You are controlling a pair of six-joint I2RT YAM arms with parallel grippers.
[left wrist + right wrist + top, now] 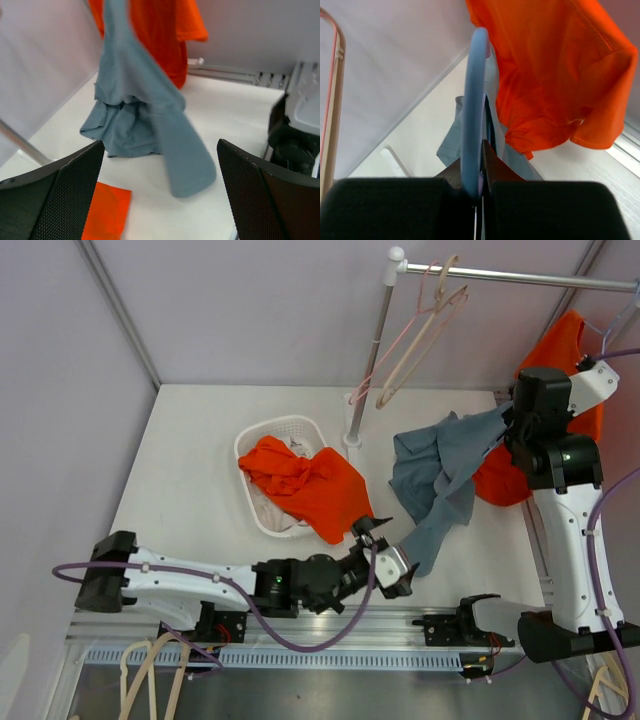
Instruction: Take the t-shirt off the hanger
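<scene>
Not off yet, by the look of it. The grey t-shirt (440,475) hangs from up by your right gripper (512,425) and slopes down to the left. Part of it is bunched on the table (190,460) near the rack's post (365,370), and its loose lower end dangles just ahead of your left gripper (385,558). I'd call this midway at best. The cloth is pulled out long, but its top end sits up at the hanger, and I can't tell whether a shoulder has slipped free. What's left is drawing the shirt clear of the hanger.

Now the fingers. In the right wrist view your right pair is pinched tight on the light blue hanger (472,100), with its bar running straight up between them and no gap showing. On the left, the fingers (60,195) stand wide apart with nothing in their grip. The grey tail hangs in front of the opening, near but not touched.

Behind it an orange shirt (165,35) hangs from the rail (520,278). Another orange garment (320,490) spills out of the white basket (262,432).
</scene>
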